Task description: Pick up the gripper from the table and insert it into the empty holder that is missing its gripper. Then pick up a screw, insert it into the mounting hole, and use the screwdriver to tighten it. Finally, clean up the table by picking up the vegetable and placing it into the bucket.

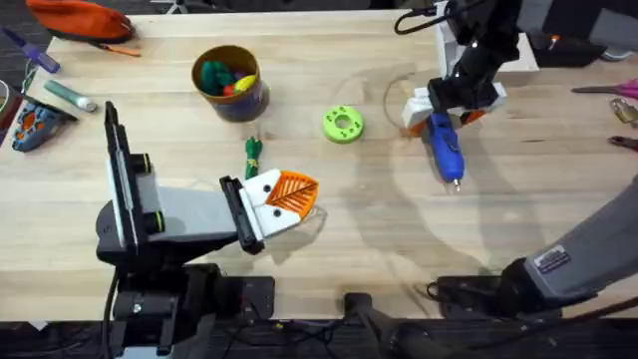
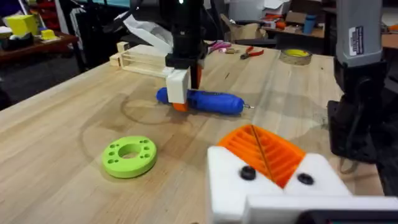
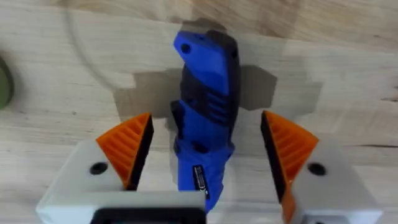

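Observation:
The blue screwdriver [image 1: 446, 150] [image 2: 211, 101] [image 3: 205, 81] lies flat on the wooden table [image 1: 349, 239] at the right, its metal tip pointing toward the front. My right gripper [image 1: 441, 118] [image 3: 208, 124] hangs over its rear end, open, with an orange pad on each side and a gap to the body. My left gripper [image 1: 311, 191] [image 2: 254, 130] sits low at the table's middle, orange pads pressed together, shut on nothing. The dark green vegetable [image 1: 252, 155] lies just behind it. The bucket [image 1: 229, 80] stands at the back left with toy pieces inside. The loose gripper, holder and screw are out of view.
A lime-green ring disc [image 1: 342, 124] [image 2: 129, 155] lies between the bucket and the screwdriver. An orange pouch [image 1: 85, 18] and small tools [image 1: 40, 110] sit at the far left, and pliers [image 1: 623, 95] at the right edge. A wooden block [image 2: 140, 59] lies behind the right arm.

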You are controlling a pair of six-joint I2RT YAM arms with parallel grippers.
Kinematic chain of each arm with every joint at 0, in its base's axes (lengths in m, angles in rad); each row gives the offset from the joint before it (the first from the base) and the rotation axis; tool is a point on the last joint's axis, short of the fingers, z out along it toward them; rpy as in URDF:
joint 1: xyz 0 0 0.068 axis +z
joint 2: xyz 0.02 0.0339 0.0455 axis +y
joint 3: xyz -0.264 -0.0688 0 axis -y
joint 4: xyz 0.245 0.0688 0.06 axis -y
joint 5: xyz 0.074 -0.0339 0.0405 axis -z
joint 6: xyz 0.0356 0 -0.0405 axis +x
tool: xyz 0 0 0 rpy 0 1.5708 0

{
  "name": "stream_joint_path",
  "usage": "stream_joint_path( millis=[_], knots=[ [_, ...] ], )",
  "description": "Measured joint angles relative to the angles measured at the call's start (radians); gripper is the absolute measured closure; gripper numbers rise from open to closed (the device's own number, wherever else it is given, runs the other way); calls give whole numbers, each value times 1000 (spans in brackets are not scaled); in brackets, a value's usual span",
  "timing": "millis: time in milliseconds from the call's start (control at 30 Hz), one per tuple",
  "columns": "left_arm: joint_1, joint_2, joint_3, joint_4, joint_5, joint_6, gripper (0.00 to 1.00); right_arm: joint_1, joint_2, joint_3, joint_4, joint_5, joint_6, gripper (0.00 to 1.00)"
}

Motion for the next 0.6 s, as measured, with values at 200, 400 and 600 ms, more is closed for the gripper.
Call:
stream_joint_path(
  millis=[200, 400, 600],
  knots=[
    [0, 0, 0, 0, 0, 0, 989, -3, 2, -1, 6, -16, 0, 9],
    [0, 0, 0, 0, 0, 0, 989, -3, 42, -3, 7, -26, 0, 10],
    [0, 0, 0, 0, 0, 0, 989, -6, 47, -3, 8, -35, 0, 10]
  ],
)
